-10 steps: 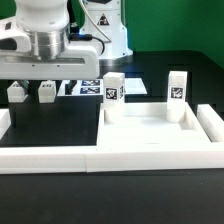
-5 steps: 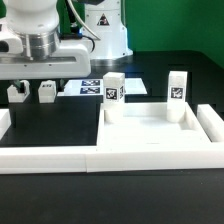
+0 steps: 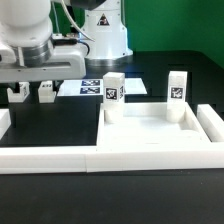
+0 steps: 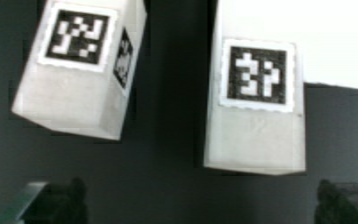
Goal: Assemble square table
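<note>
The square table slab (image 3: pixel 150 128) lies flat at the exterior view's right. Two tagged white leg blocks (image 3: pixel 113 96) (image 3: pixel 177 91) stand upright at its far corners. Two more leg blocks (image 3: pixel 15 92) (image 3: pixel 46 92) lie loose on the black table at the exterior view's left. My gripper (image 3: pixel 30 80) hangs just above these two. In the wrist view both loose blocks (image 4: pixel 83 65) (image 4: pixel 256 100) show their tags, beyond my gripper (image 4: pixel 201 203). Its dark fingertips (image 4: pixel 55 200) stand wide apart with nothing between them. It is open and empty.
Long white border bars (image 3: pixel 60 160) run along the front, with end pieces at the exterior view's right (image 3: pixel 211 122) and left (image 3: pixel 4 124). The marker board (image 3: pixel 88 88) lies behind the slab. The robot base (image 3: pixel 105 30) stands at the back.
My arm has shifted toward the exterior view's left over the two loose leg blocks. The blocks and slab have not moved.
</note>
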You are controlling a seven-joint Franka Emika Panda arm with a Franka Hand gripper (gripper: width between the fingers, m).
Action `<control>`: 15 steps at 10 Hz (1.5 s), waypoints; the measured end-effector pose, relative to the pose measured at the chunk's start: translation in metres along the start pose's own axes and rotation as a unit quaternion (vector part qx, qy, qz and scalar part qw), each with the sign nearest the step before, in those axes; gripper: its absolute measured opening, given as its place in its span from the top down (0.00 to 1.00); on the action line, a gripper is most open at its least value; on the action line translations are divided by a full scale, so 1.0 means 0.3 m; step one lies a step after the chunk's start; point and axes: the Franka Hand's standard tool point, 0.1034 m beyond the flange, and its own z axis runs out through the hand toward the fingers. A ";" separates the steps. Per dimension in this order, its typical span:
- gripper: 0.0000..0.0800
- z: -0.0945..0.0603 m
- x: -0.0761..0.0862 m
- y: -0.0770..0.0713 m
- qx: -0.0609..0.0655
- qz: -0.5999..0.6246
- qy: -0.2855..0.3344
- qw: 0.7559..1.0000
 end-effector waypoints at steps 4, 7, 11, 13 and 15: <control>0.19 -0.016 0.007 -0.016 0.009 0.000 -0.135 0.991; 0.19 -0.010 0.009 -0.022 0.008 -0.004 -0.134 0.991; 0.19 0.051 -0.020 -0.068 0.009 -0.004 -0.165 0.986; 0.19 0.083 -0.034 -0.075 0.011 -0.006 -0.175 0.984; 0.19 0.086 -0.035 -0.075 0.011 -0.007 -0.176 0.984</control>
